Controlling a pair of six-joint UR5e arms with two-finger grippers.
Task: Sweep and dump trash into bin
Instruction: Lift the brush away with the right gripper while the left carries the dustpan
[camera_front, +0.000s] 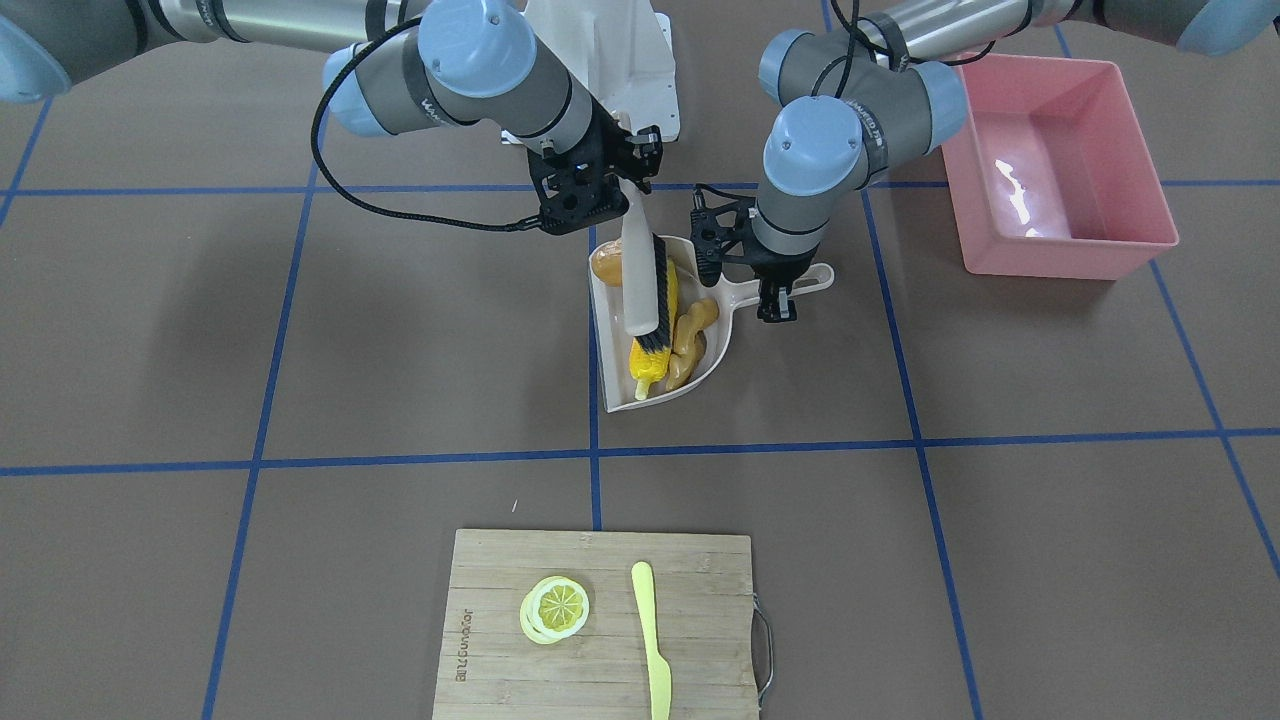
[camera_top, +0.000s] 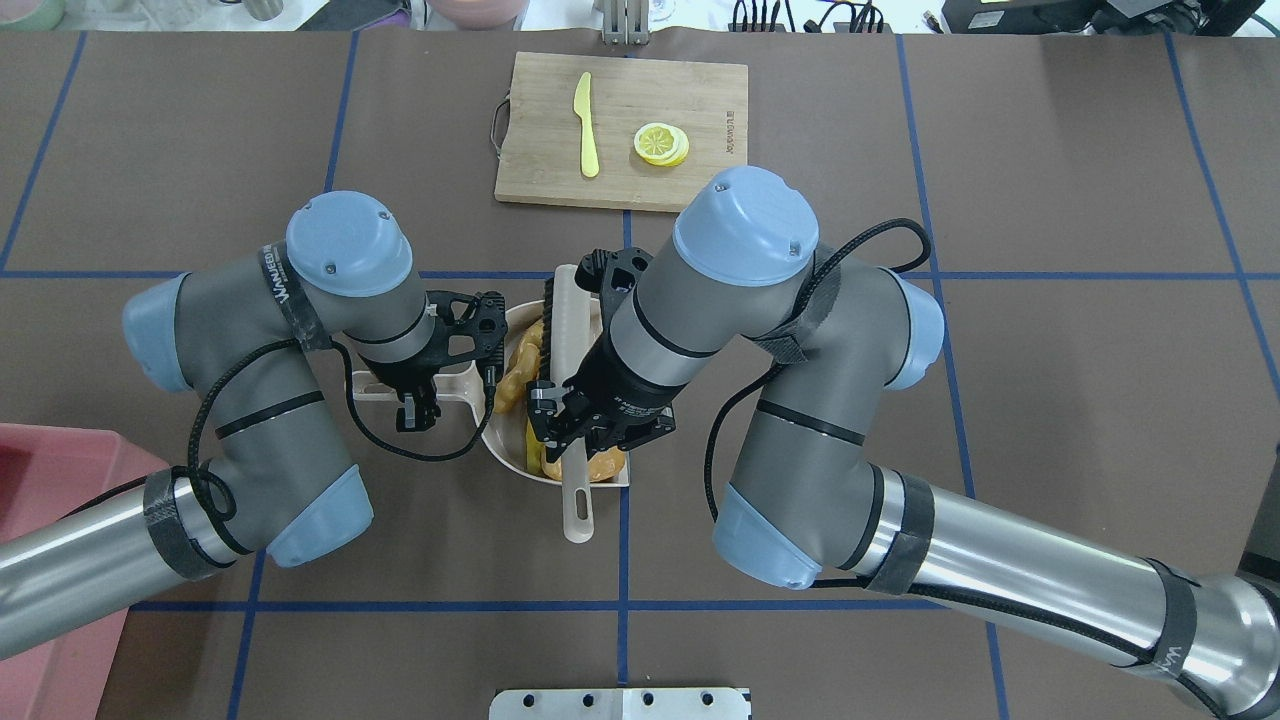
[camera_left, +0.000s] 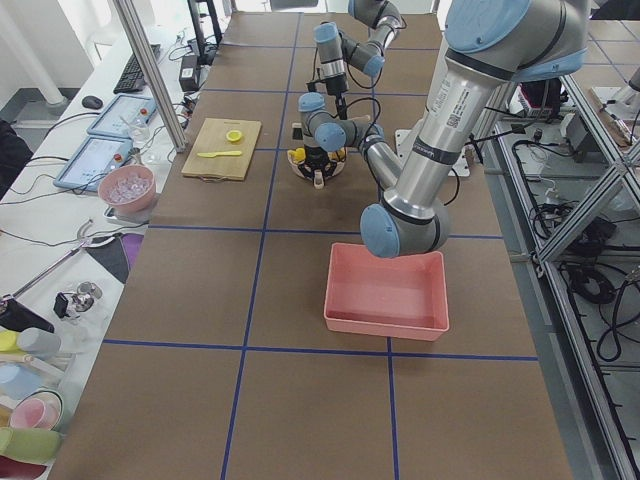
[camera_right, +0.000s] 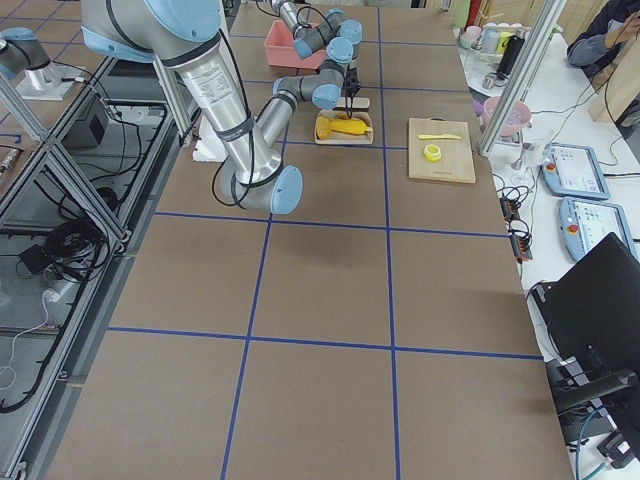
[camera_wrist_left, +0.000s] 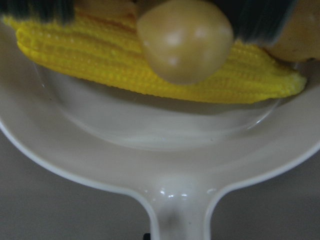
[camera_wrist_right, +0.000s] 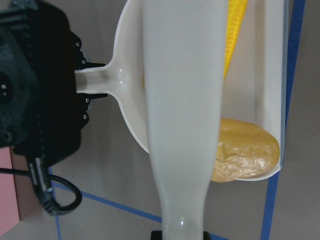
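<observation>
The beige dustpan (camera_front: 607, 335) sits mid-table and holds all the trash: the yellow corn cob (camera_front: 652, 365), the tan ginger root (camera_front: 692, 335) and the brown-orange potato (camera_front: 606, 262). My left gripper (camera_front: 778, 298) is shut on the dustpan's handle (camera_wrist_left: 180, 215). My right gripper (camera_front: 612, 205) is shut on the cream handle of a brush (camera_front: 640, 290), whose black bristles rest on the corn inside the pan. The pink bin (camera_front: 1060, 250) stands empty on my left, apart from the pan. The right wrist view shows the brush handle (camera_wrist_right: 182, 125) over the potato (camera_wrist_right: 245, 150).
A wooden cutting board (camera_front: 500, 640) with a lemon slice (camera_front: 555, 608) and a pale yellow knife (camera_front: 650, 640) lies on the far side from me. My two arms crowd close over the dustpan. Blue tape lines cross the brown table.
</observation>
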